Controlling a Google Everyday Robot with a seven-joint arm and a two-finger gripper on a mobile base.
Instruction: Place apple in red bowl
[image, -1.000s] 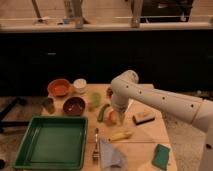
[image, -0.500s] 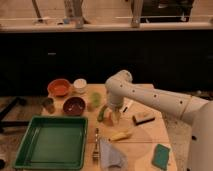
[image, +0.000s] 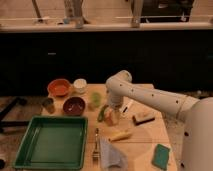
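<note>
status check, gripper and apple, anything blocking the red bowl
Gripper open, low over apple mid-table. Apple not in red bowl, which sits far left. Maroon bowl lies between them.

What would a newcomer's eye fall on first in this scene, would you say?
The white robot arm reaches in from the right, its gripper down at the apple in the middle of the table. The big green tray fills the front left, and the red bowl sits at the back left.

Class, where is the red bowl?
In the camera view, the red bowl is far left on the table, beside the white cup; the gripper hangs mid-table at the apple.
</note>
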